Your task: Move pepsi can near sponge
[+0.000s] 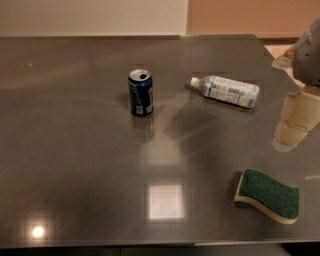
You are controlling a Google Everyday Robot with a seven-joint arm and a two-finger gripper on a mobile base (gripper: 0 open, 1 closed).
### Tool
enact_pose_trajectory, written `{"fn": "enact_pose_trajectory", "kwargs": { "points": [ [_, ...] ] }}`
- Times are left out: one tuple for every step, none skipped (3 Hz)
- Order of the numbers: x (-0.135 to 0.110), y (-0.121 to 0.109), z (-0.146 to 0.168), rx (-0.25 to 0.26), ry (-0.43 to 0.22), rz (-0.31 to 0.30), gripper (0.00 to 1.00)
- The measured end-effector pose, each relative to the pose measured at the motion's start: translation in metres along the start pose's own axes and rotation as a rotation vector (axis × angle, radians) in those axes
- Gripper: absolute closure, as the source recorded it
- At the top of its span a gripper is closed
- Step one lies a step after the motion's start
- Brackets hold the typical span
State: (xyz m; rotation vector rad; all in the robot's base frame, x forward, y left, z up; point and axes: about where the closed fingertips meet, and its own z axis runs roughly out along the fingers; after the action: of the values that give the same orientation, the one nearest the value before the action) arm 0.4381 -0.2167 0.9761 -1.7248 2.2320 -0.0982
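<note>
Filling nearly the whole view, the tabletop is a dark grey, finely speckled slab with a glossy finish. It mirrors a pale square of light toward 6 o'clock from its middle and a small round glint toward 8 o'clock, near the front edge. Behind the far edge, at 12 o'clock, stands a wall, cream on the left and peach-tan on the right, the two tones meeting at a vertical seam.

At 3 o'clock the end effector hangs above the tabletop, grey above and cream below, partly cut off by the right border. It is wide open.

A clear plastic water bottle with a white label lies on its side toward 1 o'clock, cap pointing left. The sponge, dark green over pale yellow foam, lies flat toward 4 o'clock, near the front right corner. The pepsi can stands upright toward 11 o'clock, silver top showing. It is near the bottle's cap and well apart from the sponge, which lies toward 4 o'clock from it.
</note>
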Motion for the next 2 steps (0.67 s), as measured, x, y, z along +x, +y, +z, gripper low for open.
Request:
{"fn": "enact_pose_trajectory", "kwargs": {
  "points": [
    [0.000, 0.000, 0.000, 0.001, 0.000, 0.000, 0.00],
    [-0.013, -0.013, 0.001, 0.013, -0.036, -0.002, 0.00]
  ]
}}
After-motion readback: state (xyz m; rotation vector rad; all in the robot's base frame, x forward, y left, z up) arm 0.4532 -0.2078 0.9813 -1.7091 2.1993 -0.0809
